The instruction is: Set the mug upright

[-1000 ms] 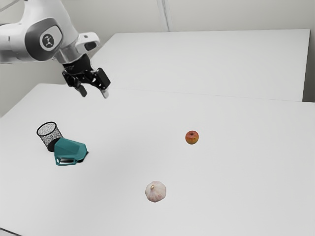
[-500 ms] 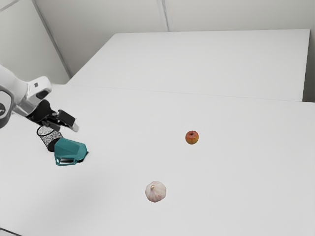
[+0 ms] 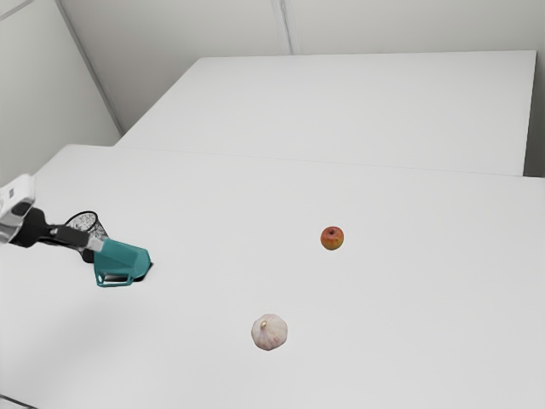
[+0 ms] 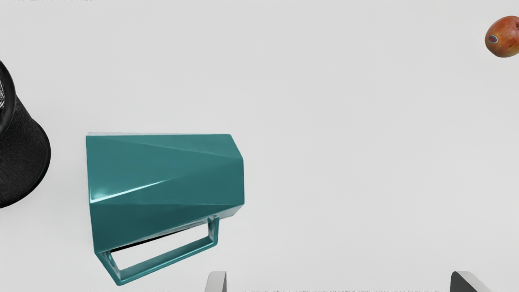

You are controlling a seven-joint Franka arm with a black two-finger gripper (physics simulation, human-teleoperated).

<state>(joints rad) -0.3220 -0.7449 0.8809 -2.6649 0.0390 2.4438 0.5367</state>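
Note:
The teal mug (image 3: pixel 124 261) lies on its side on the white table, its handle lying toward the exterior view's near edge. At the exterior view's left, my gripper (image 3: pixel 97 244) reaches in, its tip overlapping the mug's edge in that picture. In the wrist view the mug (image 4: pixel 166 174) shows its faceted side, with the angular handle close to one finger. The gripper (image 4: pixel 338 282) is open, its fingers wide apart with bare table between them, and neither finger holds the mug.
A black mesh cup (image 3: pixel 88 230) stands right beside the mug, partly behind my gripper; the wrist view has this cup (image 4: pixel 24 150) too. Farther off on the table (image 3: pixel 383 341) are a red apple (image 3: pixel 332 239) and a garlic bulb (image 3: pixel 269 332).
My arm has swung toward the exterior view's left and come down, from high above the table to beside the mug. Mug, mesh cup, apple and garlic have stayed put.

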